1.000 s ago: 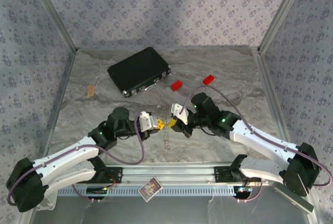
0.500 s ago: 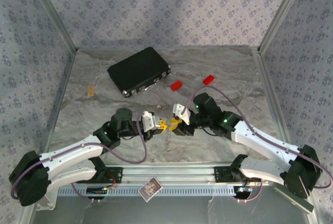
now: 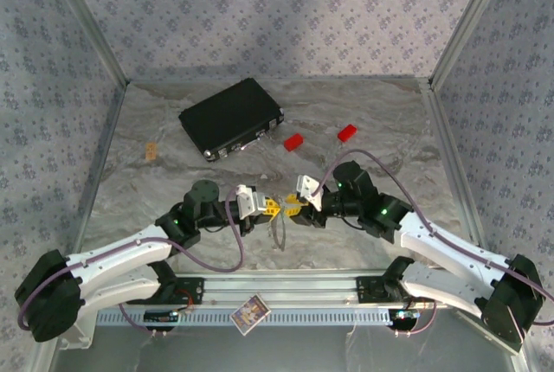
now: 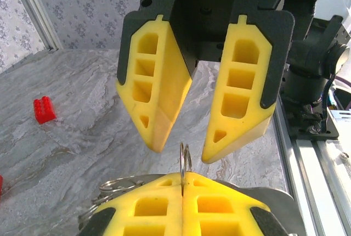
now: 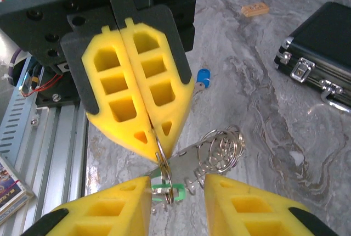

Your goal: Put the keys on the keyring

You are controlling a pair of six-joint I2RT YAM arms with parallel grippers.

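While left gripper point(image 5: 156, 142) jaws pinch keyring point(image 5: 218, 149), right gripper point(image 5: 176, 184) jaws apart, green key point(image 5: 163, 192) between

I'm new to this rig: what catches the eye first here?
Two yellow-fingered grippers meet tip to tip in the centre: the left gripper shut on a thin metal ring, the right gripper open beside a green key. Farther back lies a black case.
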